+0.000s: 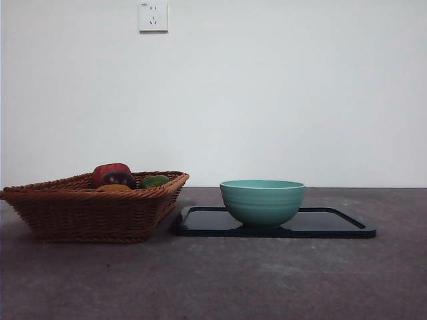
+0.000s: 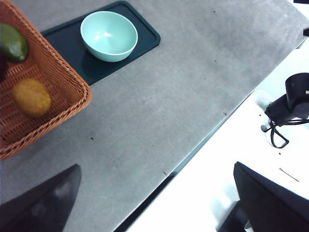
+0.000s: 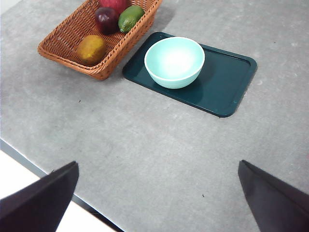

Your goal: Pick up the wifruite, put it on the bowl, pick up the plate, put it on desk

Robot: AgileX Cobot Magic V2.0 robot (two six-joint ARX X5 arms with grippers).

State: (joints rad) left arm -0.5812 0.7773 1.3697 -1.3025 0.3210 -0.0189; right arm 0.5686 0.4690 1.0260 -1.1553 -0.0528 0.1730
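Observation:
The orange-brown wifruite (image 1: 113,188) lies in a brown wicker basket (image 1: 80,210) on the left of the desk (image 1: 267,280). It also shows in the left wrist view (image 2: 31,96) and the right wrist view (image 3: 91,48). The teal-green bowl (image 1: 262,200) stands empty on a dark flat plate (image 1: 333,223), right of the basket. The bowl (image 3: 175,62) sits toward the basket end of the plate (image 3: 231,77). My left gripper (image 2: 157,166) and right gripper (image 3: 158,163) are both open and empty, high above the desk's near edge. Neither shows in the front view.
The basket also holds a dark red-purple fruit (image 3: 106,19), a green fruit (image 3: 130,17) and a red fruit (image 1: 110,171). Beyond the desk's edge is a white surface with a black device (image 2: 289,104). A wall stands behind the desk.

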